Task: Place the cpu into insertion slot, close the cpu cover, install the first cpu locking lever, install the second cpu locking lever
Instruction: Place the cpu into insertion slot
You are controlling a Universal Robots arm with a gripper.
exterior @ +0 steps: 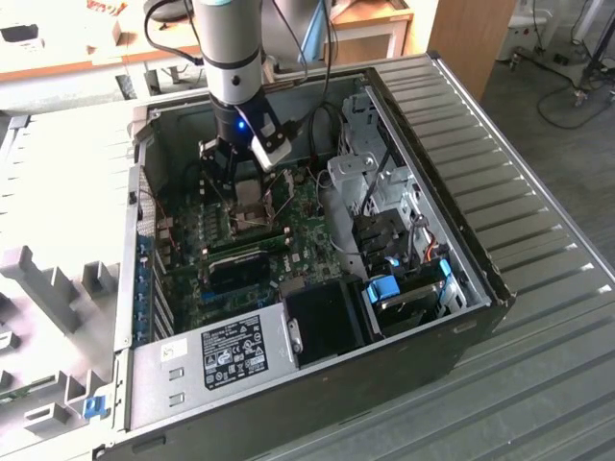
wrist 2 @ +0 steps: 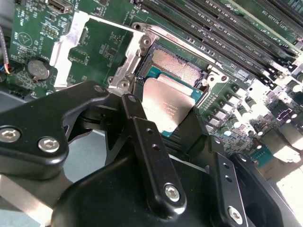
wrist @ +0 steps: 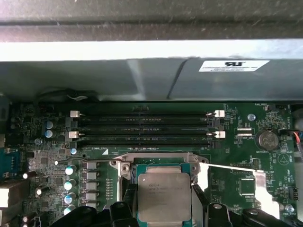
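**While the cpu hangs at the slot, no step is finished**

Seen in the exterior view, the arm reaches down into the open case (exterior: pixel 452 279), which lies on the ribbed worktop (exterior: pixel 548 182). The tool (exterior: pixel 233 175) sits low over the board (exterior: pixel 317 240). The slot shows just below it there, and the cpu can be picked out as a pale square at its fingers.

In the second wrist view the tool (wrist 2: pixel 165 113) is clamped on the cpu (wrist 2: pixel 166 101), with black fingers (wrist 2: pixel 142 127) at two opposite edges. The chip lies tilted over part of the slot (wrist 2: pixel 177 66), whose tan pin field is bare beyond it. I judge it not yet seated, though the fingers hide whether its near edge touches the pins. The cover (wrist 2: pixel 66 42) lies swung back on the board beside the slot.

In the first wrist view the cpu (wrist: pixel 163 194) sits squarely over the slot (wrist: pixel 156 159), near the memory slots (wrist: pixel 142 127), and the cover (wrist: pixel 259 182) lies open to one side. The tool's fingers are cut off at the frame edge. By my reading, placing is under way, and the cover and both levers are left. A thin bright rod (wrist: pixel 85 161) by the slot may be a lever; I cannot tell.
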